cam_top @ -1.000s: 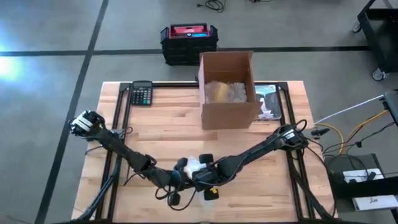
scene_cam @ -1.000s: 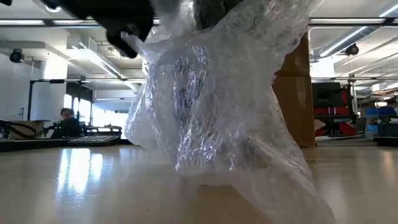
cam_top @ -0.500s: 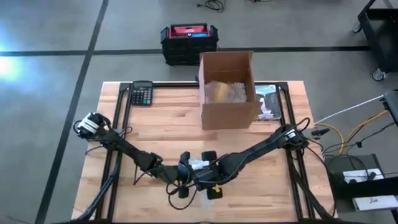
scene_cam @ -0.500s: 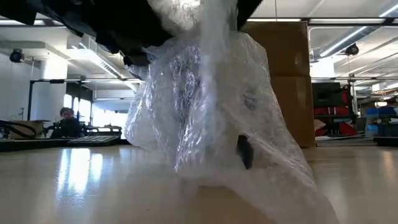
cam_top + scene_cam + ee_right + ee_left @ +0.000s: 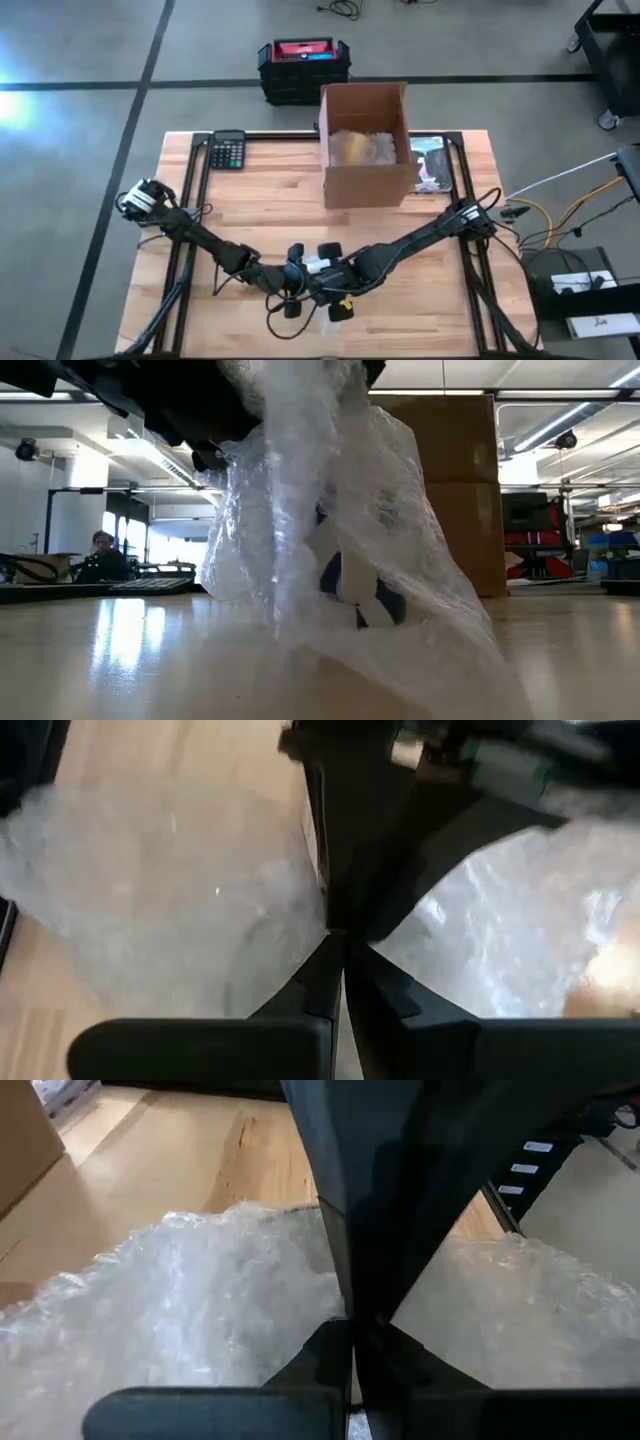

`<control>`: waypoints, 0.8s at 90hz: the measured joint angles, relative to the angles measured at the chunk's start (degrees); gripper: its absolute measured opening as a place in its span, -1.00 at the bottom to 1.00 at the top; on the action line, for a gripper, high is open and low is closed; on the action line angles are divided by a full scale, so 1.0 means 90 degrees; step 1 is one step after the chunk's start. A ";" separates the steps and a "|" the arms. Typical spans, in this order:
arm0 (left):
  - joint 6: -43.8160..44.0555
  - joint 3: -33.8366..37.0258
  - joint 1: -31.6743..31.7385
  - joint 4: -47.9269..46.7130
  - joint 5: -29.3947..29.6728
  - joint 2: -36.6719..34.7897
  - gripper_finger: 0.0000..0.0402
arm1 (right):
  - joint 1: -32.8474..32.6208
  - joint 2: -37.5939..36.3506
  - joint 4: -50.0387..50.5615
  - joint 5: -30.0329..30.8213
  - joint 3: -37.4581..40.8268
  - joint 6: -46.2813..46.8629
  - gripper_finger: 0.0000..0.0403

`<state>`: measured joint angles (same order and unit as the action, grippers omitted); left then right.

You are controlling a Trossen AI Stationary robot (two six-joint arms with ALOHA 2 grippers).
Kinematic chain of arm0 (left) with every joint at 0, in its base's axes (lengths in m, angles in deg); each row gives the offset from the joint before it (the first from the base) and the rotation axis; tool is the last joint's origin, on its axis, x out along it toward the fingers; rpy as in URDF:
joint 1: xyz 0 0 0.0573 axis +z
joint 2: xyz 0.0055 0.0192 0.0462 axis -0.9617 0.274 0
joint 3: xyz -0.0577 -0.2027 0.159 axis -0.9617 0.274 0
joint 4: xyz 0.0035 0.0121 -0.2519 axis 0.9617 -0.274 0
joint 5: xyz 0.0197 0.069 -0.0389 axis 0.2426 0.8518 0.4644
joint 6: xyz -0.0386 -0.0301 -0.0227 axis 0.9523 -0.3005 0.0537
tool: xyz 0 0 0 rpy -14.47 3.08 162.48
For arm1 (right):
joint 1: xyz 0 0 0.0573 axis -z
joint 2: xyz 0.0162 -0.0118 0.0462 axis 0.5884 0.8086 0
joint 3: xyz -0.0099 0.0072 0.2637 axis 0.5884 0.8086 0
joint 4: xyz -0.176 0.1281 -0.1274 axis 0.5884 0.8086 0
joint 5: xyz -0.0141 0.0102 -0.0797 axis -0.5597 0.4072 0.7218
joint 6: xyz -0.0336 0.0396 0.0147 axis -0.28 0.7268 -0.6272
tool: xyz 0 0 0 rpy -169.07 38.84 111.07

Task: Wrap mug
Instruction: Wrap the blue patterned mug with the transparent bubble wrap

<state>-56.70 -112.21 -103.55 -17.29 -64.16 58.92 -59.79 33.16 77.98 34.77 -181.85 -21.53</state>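
Both grippers are met at the lower centre of the high view, the left gripper [image 5: 292,292] and the right gripper [image 5: 335,290] close together over a small pale bundle of bubble wrap [image 5: 316,266] on the table [image 5: 260,215]. From there the mug cannot be made out, and finger state cannot be judged. A cardboard box [image 5: 366,140] is seen at upper centre and a calculator [image 5: 228,150] at upper left.

At table height, the wrap [image 5: 330,550] is shown gathered upward at centre frame, drawn toward the dark arms at the top edge. A white and dark blue shape, judged to be the mug [image 5: 345,575], shows through the film just right of centre, low inside the bundle. A person [image 5: 103,550] sits far off at the left edge.

Past the left wrist, the fingers are seen pressed together at lower centre, with a fold of wrap [image 5: 200,1300] apparently pinched between them.

Past the right wrist, the fingers are likewise closed at lower centre on film [image 5: 180,900].

The step in hand is judged to be gathering the wrap over the mug. Next, the gathered film would need folding down or twisting closed.
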 joint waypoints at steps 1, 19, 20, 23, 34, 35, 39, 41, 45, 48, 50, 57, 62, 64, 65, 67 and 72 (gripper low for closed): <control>0.0000 0.0000 0.0000 -0.0038 -0.0002 -0.0028 -1.00 | 0.0001 0.0001 -0.0016 0.0000 0.0036 0.0023 -0.99; 0.0012 -0.0185 -0.0090 -0.0850 0.0068 -0.0667 -1.00 | 0.0005 0.0087 -0.0121 -0.0120 0.0398 0.0194 -0.99; 0.0012 -0.0186 -0.0096 -0.0911 0.0064 -0.0690 -1.00 | 0.0005 0.0076 -0.0132 -0.0120 0.0407 0.0209 -0.99; 0.0012 -0.0186 -0.0119 -0.1098 0.0059 -0.0756 -1.00 | 0.0005 0.0061 -0.0142 -0.0123 0.0420 0.0236 -0.99; -0.0004 -0.0203 -0.0138 -0.1635 0.0124 -0.1177 -1.00 | 0.0000 0.0087 -0.0242 -0.0115 0.0468 0.0244 -0.99; -0.0004 -0.0209 -0.0143 -0.1685 0.0163 -0.1216 -1.00 | 0.0001 0.0087 -0.0265 -0.0114 0.0474 0.0243 -0.99; 0.0010 -0.0204 -0.0146 -0.1896 0.0364 -0.1346 -1.00 | 0.0002 0.0080 -0.0338 -0.0117 0.0489 0.0244 -0.99; 0.0042 -0.0179 -0.0146 -0.2024 0.0488 -0.1389 -1.00 | 0.0002 0.0080 -0.0358 -0.0118 0.0492 0.0241 -0.99; 0.0125 -0.0105 -0.0148 -0.2274 0.0794 -0.1419 -1.00 | 0.0002 0.0080 -0.0376 -0.0118 0.0497 0.0229 -0.99; 0.0200 -0.0038 -0.0148 -0.2361 0.1051 -0.1417 -1.00 | 0.0002 0.0080 -0.0382 -0.0115 0.0497 0.0220 -0.99; 0.0239 0.0009 -0.0144 -0.2365 0.1205 -0.1416 -1.00 | 0.0002 0.0080 -0.0386 -0.0117 0.0497 0.0222 -0.99; 0.0328 0.0142 -0.0083 -0.2154 0.1506 -0.1336 -1.00 | 0.0000 0.0080 -0.0393 -0.0106 0.0497 0.0219 -0.99; 0.0334 0.0262 -0.0017 -0.1772 0.1518 -0.1177 -1.00 | 0.0000 0.0080 -0.0396 -0.0108 0.0497 0.0210 -0.99; 0.0339 0.0335 0.0006 -0.1622 0.1484 -0.1110 -1.00 | 0.0001 0.0080 -0.0394 -0.0108 0.0497 0.0210 -0.99; 0.0343 0.0371 0.0018 -0.1550 0.1454 -0.1073 -1.00 | 0.0002 0.0080 -0.0394 -0.0108 0.0497 0.0210 -0.99; 0.0344 0.0433 0.0053 -0.1359 0.1368 -0.0984 -1.00 | 0.0002 0.0080 -0.0397 -0.0107 0.0497 0.0207 -0.99; 0.0264 0.0501 0.0106 -0.0668 0.1054 -0.0762 -1.00 | 0.0002 0.0080 -0.0402 -0.0108 0.0497 0.0197 -0.99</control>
<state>-54.33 -107.70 -102.60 -23.30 -54.67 52.07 -59.77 33.88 74.36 33.79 -177.39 -19.76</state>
